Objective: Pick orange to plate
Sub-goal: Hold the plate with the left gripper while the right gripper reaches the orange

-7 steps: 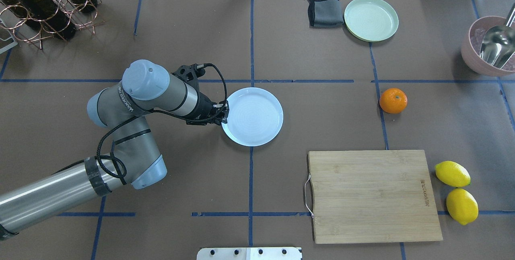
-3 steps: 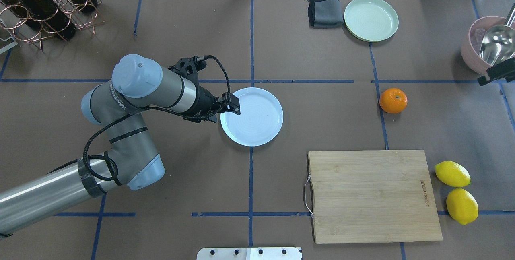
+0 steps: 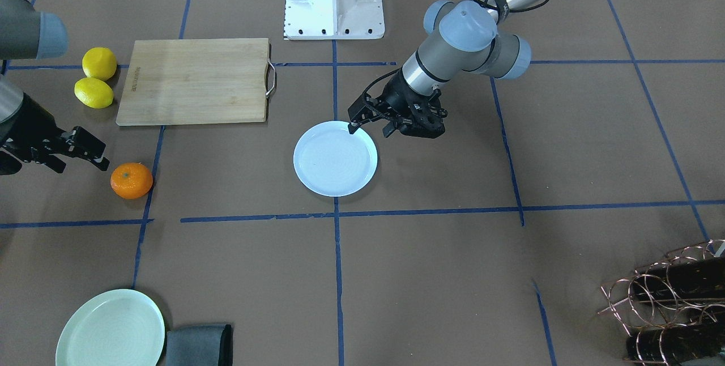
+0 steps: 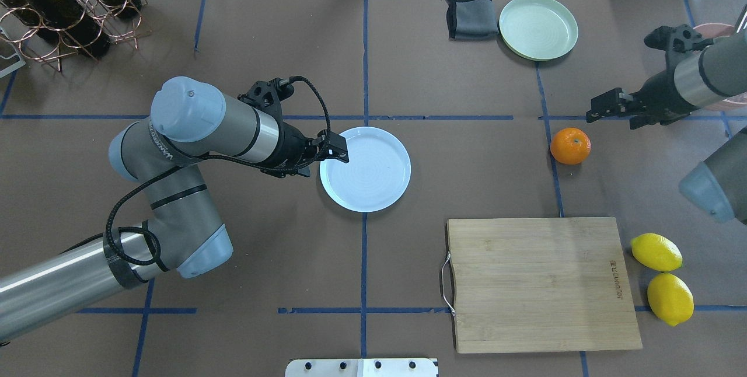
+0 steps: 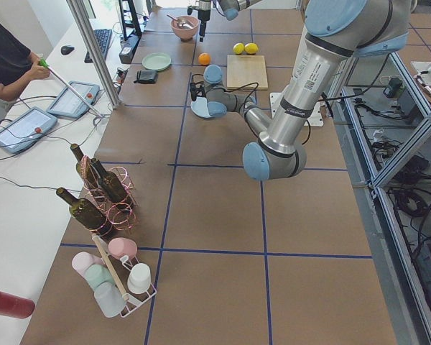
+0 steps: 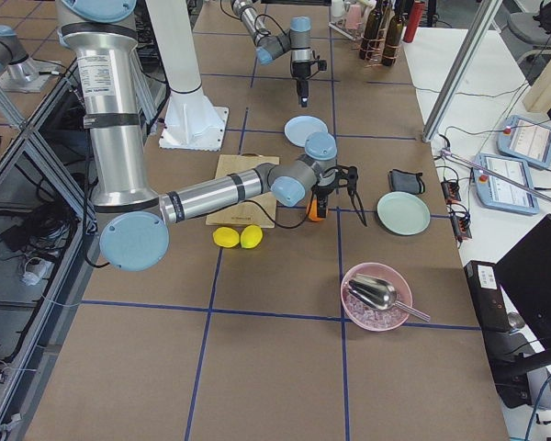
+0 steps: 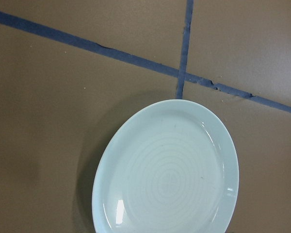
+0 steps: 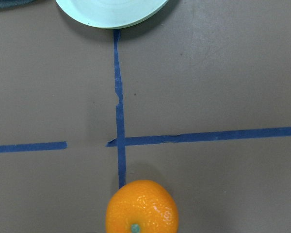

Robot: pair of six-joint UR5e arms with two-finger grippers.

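Black fingers of the right gripper (image 4: 611, 118) stand apart with nothing between them. It hangs near the orange (image 4: 570, 146), on its far side and a little toward the right edge of the table (image 4: 467, 161), not touching it. Its wrist camera looks down on the fruit at the bottom of the picture, so I judge that this arm is lining itself up for the grasp and must come closer and lower first.

The left gripper (image 3: 369, 131) is also spread and holds nothing. One finger is over the rim of the plate (image 4: 373, 175) on the side toward the table's left edge, the other is outside the rim. The plate lies flat and bare about the middle of the table, probably so that the fruit can be put down there.

The orange rests on the table in the right half, between the cutting board (image 4: 537, 283) and the mint-green plate (image 4: 538, 27) near the far edge, well apart from the target plate.

A second ago the right arm was not in the overhead view at all, and shortly after only its tip showed at the right edge; now it has come in beside the fruit. The left gripper was then low against the plate's rim; now its finger is over the rim. Orange and plate have not moved.
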